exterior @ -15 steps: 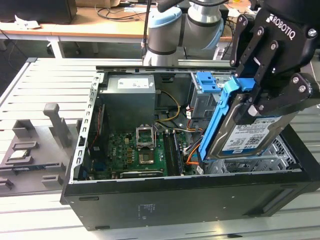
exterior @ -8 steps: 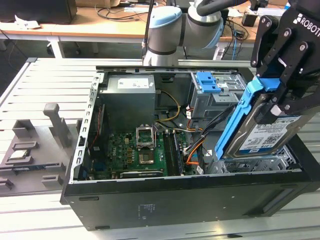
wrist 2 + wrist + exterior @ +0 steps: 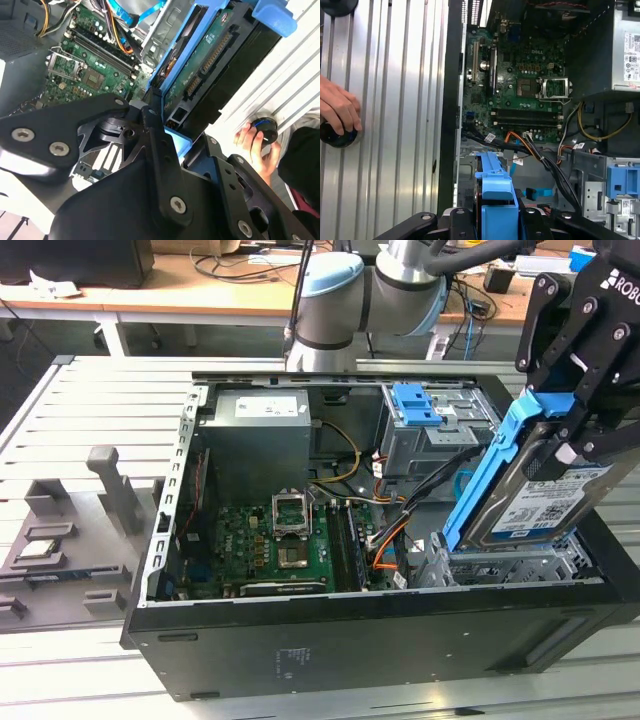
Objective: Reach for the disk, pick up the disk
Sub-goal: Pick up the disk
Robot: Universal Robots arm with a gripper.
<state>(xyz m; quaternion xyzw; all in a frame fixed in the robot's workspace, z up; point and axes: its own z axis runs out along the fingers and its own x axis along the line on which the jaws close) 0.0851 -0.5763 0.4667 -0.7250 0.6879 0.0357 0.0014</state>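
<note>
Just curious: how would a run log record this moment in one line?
pincer: shut on disk | disk: tilted, lifted above computer case | hand: on table

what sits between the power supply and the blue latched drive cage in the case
In the exterior view, a gap with loose cables, one yellow, lies between the power supply and the drive cage. The gripper holds the disk apart from it.

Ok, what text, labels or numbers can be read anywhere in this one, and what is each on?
Disk, held in the gripper: blue-and-white barcode label, print too small to read.
Gripper body: white lettering, cut off by the edge of the exterior view.
Power supply: white label, too blurred to read.
Motherboard: white markings, too small to read.
Nothing can be quoted whole.
</note>
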